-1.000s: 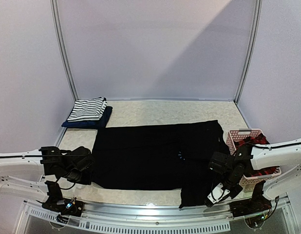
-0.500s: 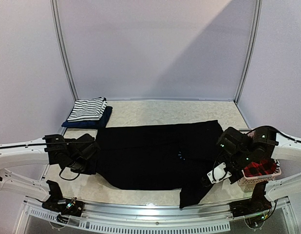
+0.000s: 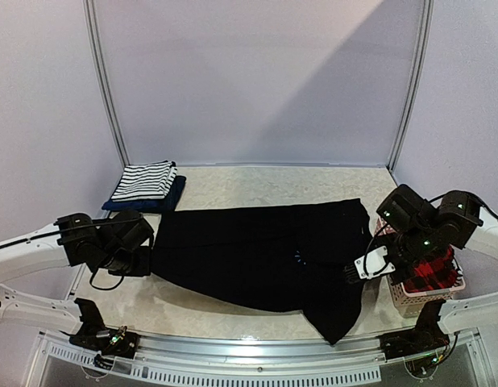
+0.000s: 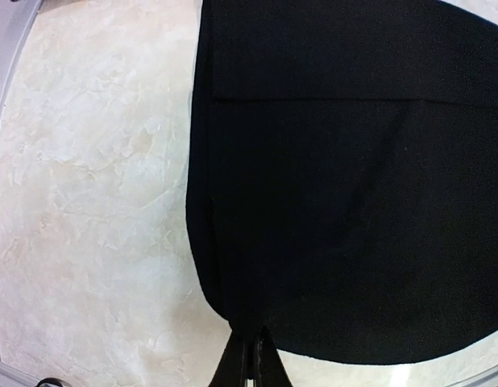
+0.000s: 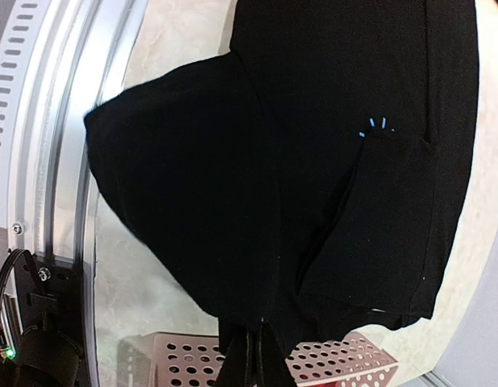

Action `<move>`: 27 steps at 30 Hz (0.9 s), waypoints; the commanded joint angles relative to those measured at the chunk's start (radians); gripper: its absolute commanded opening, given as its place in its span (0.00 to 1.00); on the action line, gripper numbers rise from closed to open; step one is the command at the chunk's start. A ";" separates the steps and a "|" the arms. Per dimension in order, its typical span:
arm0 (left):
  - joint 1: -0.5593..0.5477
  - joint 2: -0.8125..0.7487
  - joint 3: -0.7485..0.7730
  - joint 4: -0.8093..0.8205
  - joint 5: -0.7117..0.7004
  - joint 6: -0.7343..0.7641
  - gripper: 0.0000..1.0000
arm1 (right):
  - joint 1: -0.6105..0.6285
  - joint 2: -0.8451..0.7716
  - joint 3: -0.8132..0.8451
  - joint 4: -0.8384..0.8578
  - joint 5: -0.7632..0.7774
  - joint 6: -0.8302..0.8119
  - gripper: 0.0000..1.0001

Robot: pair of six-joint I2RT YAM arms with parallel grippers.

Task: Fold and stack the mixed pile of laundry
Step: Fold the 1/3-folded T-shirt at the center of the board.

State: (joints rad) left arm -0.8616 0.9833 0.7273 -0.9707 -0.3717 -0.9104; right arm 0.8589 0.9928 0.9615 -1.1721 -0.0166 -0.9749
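Your left claw [image 4: 249, 359] is pinched fully shut on the near left corner of the large black shirt [image 3: 257, 250]. A small gather of cloth sits right at its fingertips, at the bottom centre of the left wrist view. Your right claw [image 5: 253, 355] is closed just as tight on the shirt's edge at the other end. A loose flap hangs from that grip and sags toward the lower right of the overhead frame.

From both claws the shirt spreads away toward the top of the frame, its near edge lifted and only the far part lying flat on the bench [image 3: 273, 181]. Its long axis runs left to right across the middle, and the blue star mark [image 3: 298, 258] sits right of centre. Each arm holds its own end, so neither is the nearer one. The fold looks set to carry the near edge up and over toward the far edge, across that long axis. The right side is slacker, so it probably needs tension first.

At the right edge, partly behind your right arm, the pink basket [image 5: 338, 363] holds the red-black plaid shirt [image 3: 430, 270]. At the far left, the striped tank top [image 3: 144, 181] lies folded on the navy piece [image 3: 140, 204], well apart from both claws.
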 commanded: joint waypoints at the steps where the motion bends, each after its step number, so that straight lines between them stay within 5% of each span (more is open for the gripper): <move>1: 0.019 -0.016 0.045 -0.285 -0.015 -0.167 0.00 | -0.032 -0.032 0.005 -0.045 0.004 0.010 0.00; 18: 0.108 0.029 0.081 -0.230 -0.051 -0.065 0.00 | -0.288 -0.045 -0.026 0.345 0.140 0.132 0.00; 27: 0.210 0.153 0.101 -0.097 -0.026 0.079 0.00 | -0.510 0.117 -0.001 0.521 0.001 0.237 0.00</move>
State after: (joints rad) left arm -0.7025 1.0744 0.7979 -0.9878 -0.4080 -0.8635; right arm 0.4294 1.0466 0.9466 -0.7605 0.0662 -0.8104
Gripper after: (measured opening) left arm 0.014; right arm 0.008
